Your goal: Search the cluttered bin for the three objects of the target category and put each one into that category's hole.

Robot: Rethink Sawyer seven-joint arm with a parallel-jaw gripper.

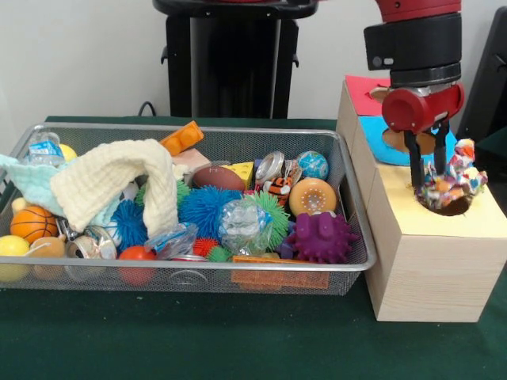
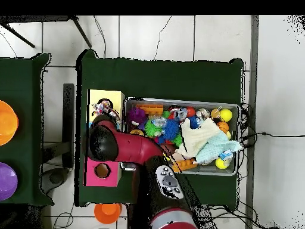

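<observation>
A wire mesh bin [image 1: 198, 129] holds a jumble of toys. Among them are a purple spiky ball [image 1: 321, 237], a blue spiky ball [image 1: 207, 207], a toy doughnut [image 1: 311, 195], a small basketball [image 1: 32, 223] and a cream cloth [image 1: 119, 178]. Right of the bin stands a wooden box [image 1: 428, 269] with yellow, blue and red tops. A multi-coloured crinkly toy [image 1: 458, 178] sits in the yellow top's hole [image 1: 453, 210]. My gripper [image 1: 428, 180] hangs over that hole, open, its fingers at the toy's left side. In the overhead view the toy [image 2: 104, 108] lies on the yellow top, and the arm hides the gripper.
The blue top [image 1: 372, 138] and the red top [image 1: 363, 93] lie behind the yellow one. The red hole [image 2: 102, 170] shows from overhead. Off the table are an orange bowl [image 2: 6, 122], a purple bowl [image 2: 6, 180] and an orange cup [image 2: 107, 212].
</observation>
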